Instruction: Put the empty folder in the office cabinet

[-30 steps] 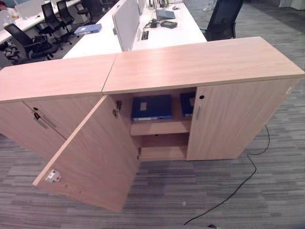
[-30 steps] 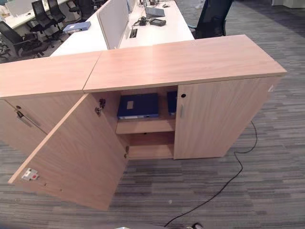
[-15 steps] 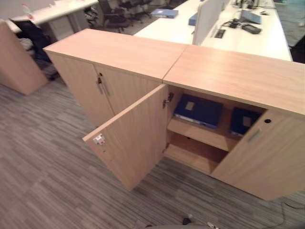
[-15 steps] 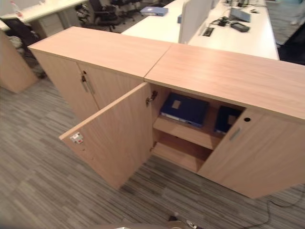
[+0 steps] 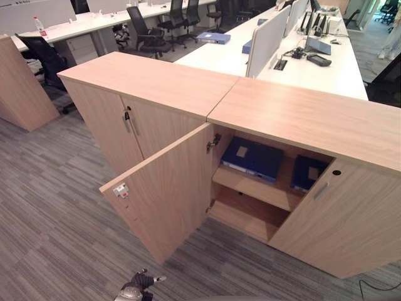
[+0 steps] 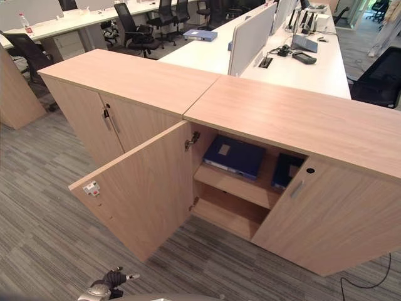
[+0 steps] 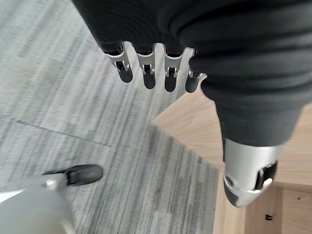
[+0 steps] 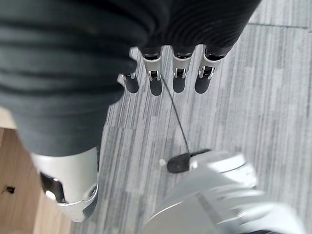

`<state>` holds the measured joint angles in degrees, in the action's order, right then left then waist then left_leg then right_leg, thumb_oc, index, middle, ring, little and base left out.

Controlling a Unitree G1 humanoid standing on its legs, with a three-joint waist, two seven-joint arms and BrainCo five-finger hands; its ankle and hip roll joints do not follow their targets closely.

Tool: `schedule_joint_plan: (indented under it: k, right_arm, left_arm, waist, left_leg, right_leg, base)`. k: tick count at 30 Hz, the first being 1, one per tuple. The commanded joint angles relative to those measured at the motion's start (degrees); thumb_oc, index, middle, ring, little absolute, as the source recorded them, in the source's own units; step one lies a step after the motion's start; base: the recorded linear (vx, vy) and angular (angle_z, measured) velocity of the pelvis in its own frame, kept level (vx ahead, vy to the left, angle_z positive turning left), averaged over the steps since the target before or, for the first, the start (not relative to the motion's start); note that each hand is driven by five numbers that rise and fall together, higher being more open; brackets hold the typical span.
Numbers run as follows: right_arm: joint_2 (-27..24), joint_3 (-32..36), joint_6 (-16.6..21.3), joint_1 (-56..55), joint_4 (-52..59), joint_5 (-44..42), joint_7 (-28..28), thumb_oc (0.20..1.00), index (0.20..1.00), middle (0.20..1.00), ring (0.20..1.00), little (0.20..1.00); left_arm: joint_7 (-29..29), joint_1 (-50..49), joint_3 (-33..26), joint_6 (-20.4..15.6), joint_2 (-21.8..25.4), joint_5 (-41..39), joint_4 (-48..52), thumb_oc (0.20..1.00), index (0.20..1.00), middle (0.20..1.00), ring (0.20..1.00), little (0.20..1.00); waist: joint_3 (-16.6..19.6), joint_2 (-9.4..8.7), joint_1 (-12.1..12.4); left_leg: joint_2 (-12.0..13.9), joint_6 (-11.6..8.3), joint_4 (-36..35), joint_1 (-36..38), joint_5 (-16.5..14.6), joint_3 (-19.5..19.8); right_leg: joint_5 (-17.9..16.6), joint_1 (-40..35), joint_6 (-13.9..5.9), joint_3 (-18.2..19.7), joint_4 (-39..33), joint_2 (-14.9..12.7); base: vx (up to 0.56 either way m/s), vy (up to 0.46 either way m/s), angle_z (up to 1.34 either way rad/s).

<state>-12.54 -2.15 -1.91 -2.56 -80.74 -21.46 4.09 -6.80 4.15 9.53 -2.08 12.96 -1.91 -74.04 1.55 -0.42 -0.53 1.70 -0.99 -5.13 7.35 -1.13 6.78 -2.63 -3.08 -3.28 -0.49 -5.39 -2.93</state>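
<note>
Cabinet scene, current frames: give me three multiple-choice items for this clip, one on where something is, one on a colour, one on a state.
1. Where do the folders lie?
A. on the cabinet's upper shelf
B. on the carpet in front of the cabinet
C. on top of the cabinet

2. What colour are the folders in the cabinet?
A. red
B. dark blue
C. white

3. How do the robot's hands stand?
A. both curled round a folder
B. left hand holds the door
C. both open and holding nothing

Key: 1 A, both folders rest on the upper shelf of the cabinet, behind the open door. 2 B, they show dark blue with a pale label. 3 C, the left hand and the right hand hang with straight fingers over the carpet, nothing in them.
</note>
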Motion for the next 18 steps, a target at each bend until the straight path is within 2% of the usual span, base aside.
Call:
schedule_joint_plan:
  k: [1, 4, 5, 7, 14, 18]
  right_arm:
    - [0.46, 0.14, 1.02, 0.69, -2.32, -2.08, 0.80, 1.000, 1.000, 1.000, 1.000, 1.000]
    - [0.25, 0.27, 1.45, 0.86, -2.04, -2.49, 1.14, 1.000, 1.000, 1.000, 1.000, 1.000]
    - [-1.00, 1.16, 1.41, -0.20, -1.46, -2.50, 0.18, 1.000, 1.000, 1.000, 1.000, 1.000]
    - [-1.63, 1.80, 1.21, 0.17, -1.36, -1.95, 0.34, 1.000, 1.000, 1.000, 1.000, 1.000]
    - [-2.29, 1.93, 0.85, 1.78, -2.27, -1.35, 0.42, 1.000, 1.000, 1.000, 1.000, 1.000]
    - [-2.52, 2.08, 1.02, 1.73, -2.32, -1.63, 0.38, 1.000, 1.000, 1.000, 1.000, 1.000]
  left_arm:
    - [-1.43, 1.05, 0.17, -1.11, 2.13, -1.18, -3.79, 1.000, 1.000, 1.000, 1.000, 1.000]
    - [-2.03, 1.67, 0.47, -1.47, 2.59, -1.05, -2.96, 1.000, 1.000, 1.000, 1.000, 1.000]
    - [1.26, 1.02, -0.57, -0.73, 7.70, -2.94, 3.52, 1.000, 1.000, 1.000, 1.000, 1.000]
    - [0.33, 0.58, -0.17, -1.01, 9.35, -2.45, 12.79, 1.000, 1.000, 1.000, 1.000, 1.000]
    - [-0.12, 0.80, -0.87, -1.11, 6.05, -3.39, 7.30, 1.000, 1.000, 1.000, 1.000, 1.000]
    - [0.07, 1.50, -1.91, -1.15, 6.10, -5.00, 5.84, 1.000, 1.000, 1.000, 1.000, 1.000]
  waist:
    - [0.17, -0.38, 0.13]
    - [0.14, -0.41, 0.01]
    - [0.08, 0.06, 0.27]
    - [-0.12, 0.46, 0.46]
    - [-0.08, 0.31, 0.32]
    - [0.17, 0.25, 0.20]
  left_leg:
    - [-3.34, 0.56, 0.13, -3.29, -1.39, -0.50]
    - [-2.98, 0.34, 0.13, -2.97, -1.56, -0.80]
    - [-2.93, 0.40, 0.13, -2.99, -1.51, -0.71]
    - [-2.79, 0.40, 0.13, -3.03, -1.43, -0.63]
    - [-2.40, 0.24, 0.13, -2.66, -1.63, -0.90]
    - [-2.05, 0.07, 0.13, -2.13, -1.91, -1.30]
  right_leg:
    - [4.24, -0.40, -3.96, -3.59, 0.39, -2.19]
    - [4.34, -0.50, -3.82, -3.74, 0.39, -1.90]
    - [4.31, -0.46, -3.95, -3.78, 0.39, -1.88]
    - [4.16, -0.46, -3.92, -4.00, 0.39, -1.85]
    - [4.61, -0.52, -3.68, -3.78, 0.39, -1.35]
    - [4.85, -0.81, -3.56, -3.62, 0.39, -1.14]
  base:
    - [0.00, 0.000, 0.00]
    - [0.01, -0.030, 0.00]
    - [0.00, 0.000, 0.00]
    - [0.00, 0.000, 0.00]
    - [0.01, -0.015, -0.01]
    - [0.02, -0.005, -0.01]
